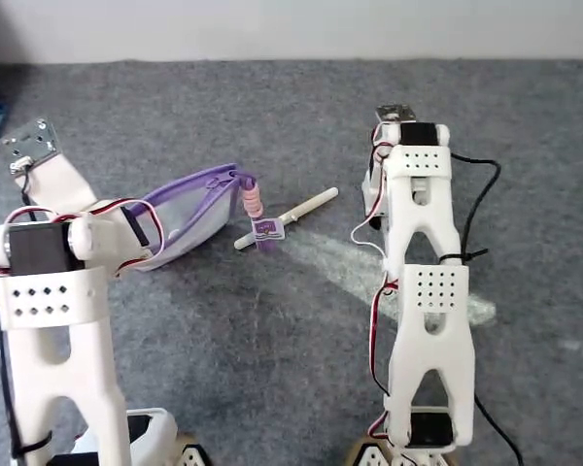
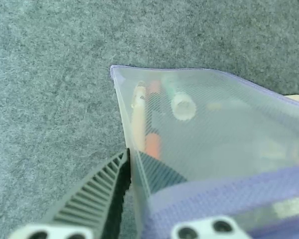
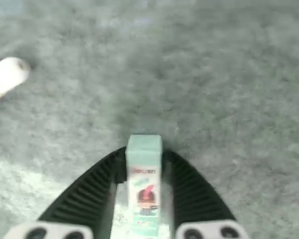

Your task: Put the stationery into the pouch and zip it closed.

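Pouch (image 1: 189, 221) pinned at one corner, with one item gripped for loading and one loose beside it.
The left end effector (image 2: 131, 158) is clamped on the pouch's corner, apparently to anchor it and keep its mouth turned toward the middle of the table (image 1: 272, 335). Orange pens (image 2: 145, 127) and a white cap (image 2: 183, 106) lie inside. The right end effector (image 3: 143, 152) is closed around a pale green item (image 3: 143, 174), possibly an eraser or glue stick, well apart from the pouch. A white pen (image 1: 290, 217) lies just beside the pouch mouth, not yet packed.
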